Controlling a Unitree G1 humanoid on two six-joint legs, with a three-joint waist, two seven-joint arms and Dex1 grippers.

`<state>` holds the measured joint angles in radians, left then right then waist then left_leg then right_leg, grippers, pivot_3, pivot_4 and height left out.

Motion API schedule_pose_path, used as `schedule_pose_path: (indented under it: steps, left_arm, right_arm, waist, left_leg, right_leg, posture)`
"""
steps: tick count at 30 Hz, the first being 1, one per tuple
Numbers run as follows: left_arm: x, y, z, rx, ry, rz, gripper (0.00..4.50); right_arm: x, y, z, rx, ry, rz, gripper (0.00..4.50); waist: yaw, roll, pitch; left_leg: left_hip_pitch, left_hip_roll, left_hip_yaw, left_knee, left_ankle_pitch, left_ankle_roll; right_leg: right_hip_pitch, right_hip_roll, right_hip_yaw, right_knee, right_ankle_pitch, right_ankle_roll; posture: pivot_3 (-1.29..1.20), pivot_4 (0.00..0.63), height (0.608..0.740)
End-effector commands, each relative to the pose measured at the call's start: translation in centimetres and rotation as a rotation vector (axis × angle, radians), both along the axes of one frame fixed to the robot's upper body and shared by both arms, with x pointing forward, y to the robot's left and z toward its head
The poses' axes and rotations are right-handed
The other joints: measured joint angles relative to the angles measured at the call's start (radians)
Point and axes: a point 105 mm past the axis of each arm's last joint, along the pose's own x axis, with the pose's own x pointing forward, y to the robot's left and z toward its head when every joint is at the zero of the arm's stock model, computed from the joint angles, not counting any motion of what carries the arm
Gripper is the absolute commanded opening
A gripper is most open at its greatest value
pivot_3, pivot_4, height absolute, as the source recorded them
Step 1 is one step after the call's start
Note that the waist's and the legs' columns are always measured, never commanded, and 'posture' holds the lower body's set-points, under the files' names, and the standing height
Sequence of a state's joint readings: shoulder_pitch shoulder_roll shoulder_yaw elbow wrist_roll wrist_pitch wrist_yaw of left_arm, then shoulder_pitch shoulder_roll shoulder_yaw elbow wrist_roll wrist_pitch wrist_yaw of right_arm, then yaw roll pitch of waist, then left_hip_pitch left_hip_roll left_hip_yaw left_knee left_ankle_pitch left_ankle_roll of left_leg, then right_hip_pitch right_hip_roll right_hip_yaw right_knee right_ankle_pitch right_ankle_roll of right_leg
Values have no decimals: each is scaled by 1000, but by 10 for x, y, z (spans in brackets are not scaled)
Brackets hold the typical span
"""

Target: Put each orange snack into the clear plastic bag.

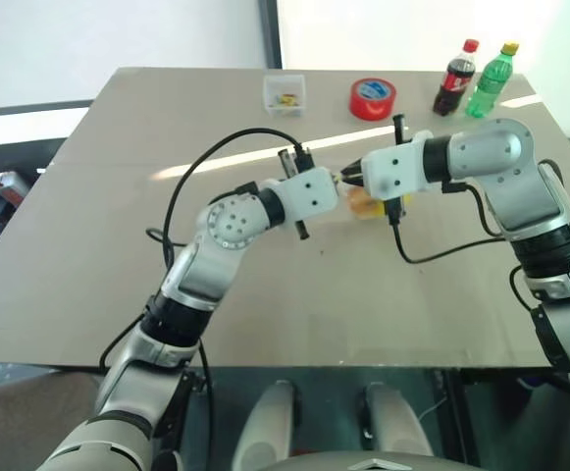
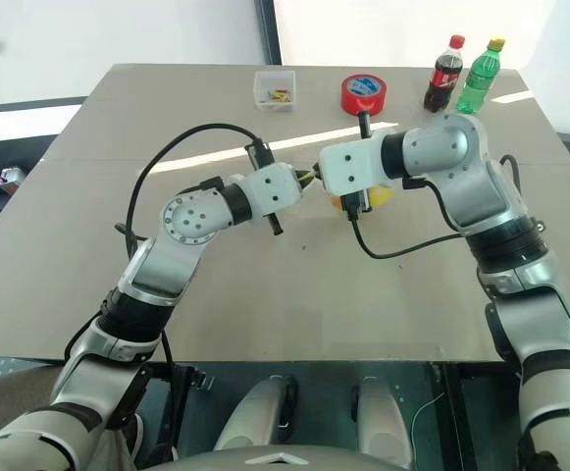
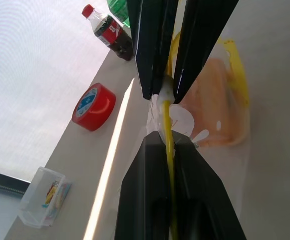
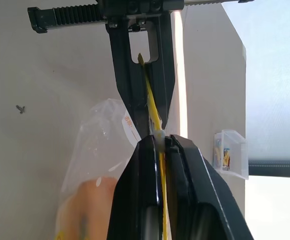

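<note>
clear plastic bag (image 3: 219,145), orange snacks (image 3: 214,107) inside; both grippers (image 3: 165,142) (image 4: 159,142) clamped on its yellow strip (image 3: 167,130).

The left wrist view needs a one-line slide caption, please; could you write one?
Both grippers, left and right, pinch the yellow strip of the clear plastic bag with orange snacks inside.
</note>
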<state>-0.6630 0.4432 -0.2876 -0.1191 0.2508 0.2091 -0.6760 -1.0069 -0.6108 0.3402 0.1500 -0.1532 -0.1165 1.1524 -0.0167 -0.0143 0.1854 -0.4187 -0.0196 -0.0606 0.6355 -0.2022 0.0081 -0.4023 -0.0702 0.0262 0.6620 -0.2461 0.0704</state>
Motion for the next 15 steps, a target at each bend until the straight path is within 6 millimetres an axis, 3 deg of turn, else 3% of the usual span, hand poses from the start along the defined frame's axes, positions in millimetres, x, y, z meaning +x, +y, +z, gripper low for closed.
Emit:
schedule_pose_path:
  steps: [1,7,15]
  left_arm:
    - [-4,-3,5,-6,-28,-20,0]
    - [-3,1,4,-1,-33,-8,0]
    - [0,11,4,12,-38,16,0]
  right_arm:
    - [-3,-3,14,7,-58,4,221]
    - [5,-24,13,-14,-61,-69,221]
    - [24,-83,15,-72,-86,-283,221]
  waist:
    - [0,0,0]
    - [0,0,0]
    - [1,0,0]
  left_leg:
    - [0,0,0,0,0,0]
    - [0,0,0,0,0,0]
    - [0,0,0,0,0,0]
  right_leg:
    - [0,0,0,0,0,0]
    - [0,0,0,0,0,0]
    - [0,0,0,0,0,0]
  posture:
    - [0,150,740]
    - [0,150,740]
    - [0,150,740]
